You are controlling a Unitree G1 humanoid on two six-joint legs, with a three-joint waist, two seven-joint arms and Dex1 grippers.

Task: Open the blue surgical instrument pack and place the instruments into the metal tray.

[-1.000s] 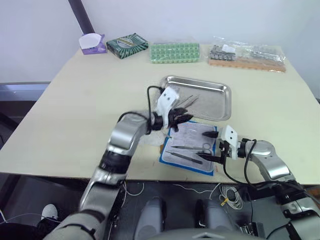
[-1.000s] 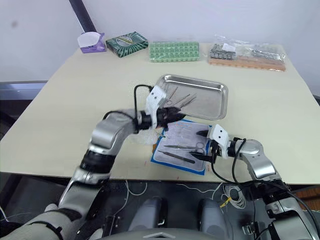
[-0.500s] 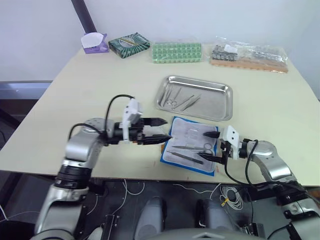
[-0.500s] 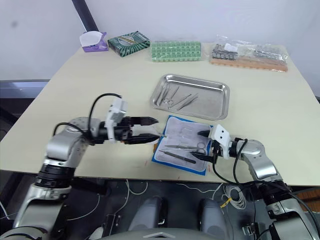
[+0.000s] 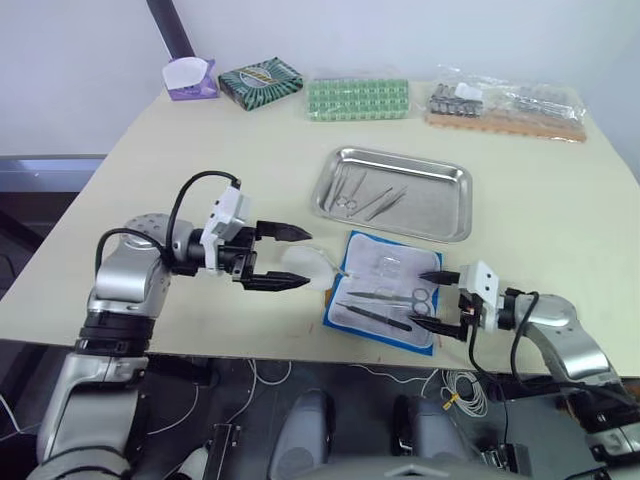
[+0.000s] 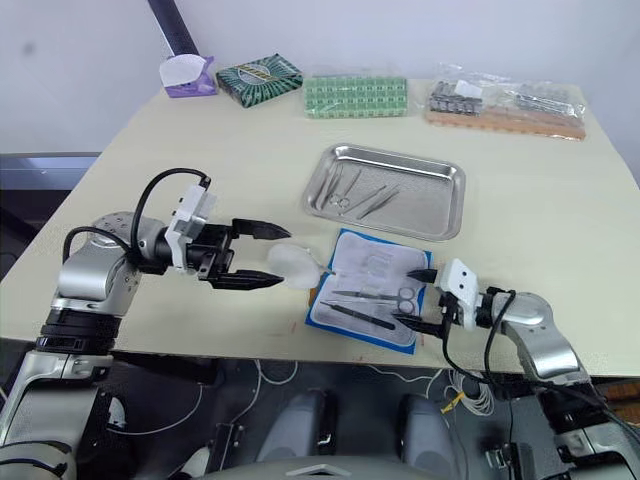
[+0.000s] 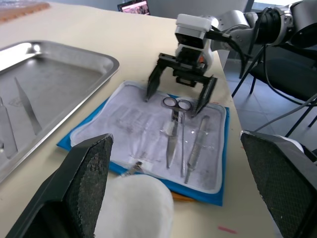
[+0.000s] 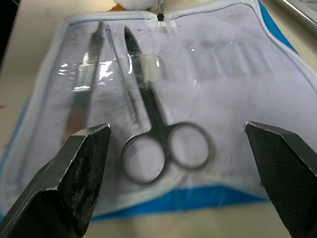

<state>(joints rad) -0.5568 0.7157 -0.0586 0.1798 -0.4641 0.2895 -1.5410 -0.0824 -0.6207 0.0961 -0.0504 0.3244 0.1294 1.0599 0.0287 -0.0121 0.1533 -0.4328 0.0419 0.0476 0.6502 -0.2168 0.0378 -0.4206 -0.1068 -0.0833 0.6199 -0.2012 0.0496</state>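
The blue surgical instrument pack (image 5: 383, 291) lies open on the table, whitish lining up. On it rest silver instruments: ring-handled scissors (image 8: 157, 133) and tweezers (image 8: 81, 99). The metal tray (image 5: 447, 200) just beyond it holds scissors (image 5: 345, 192) and tweezers (image 5: 381, 205). My left gripper (image 5: 288, 258) is open, left of the pack, with a white rounded pad (image 5: 306, 268) lying at its fingertips. My right gripper (image 5: 432, 300) is open at the pack's right edge, its fingers astride the scissors' rings, holding nothing.
Along the table's far edge stand a purple tissue box (image 5: 187, 78), a dark green patterned box (image 5: 260, 77), a green grid-patterned pack (image 5: 358, 98) and bagged metal parts (image 5: 505, 105). The pack lies close to the table's near edge (image 5: 300, 352).
My left gripper has drawn back from over the tray's near left corner to the table left of the pack, and its fingers have opened. The right gripper has stayed at the pack.
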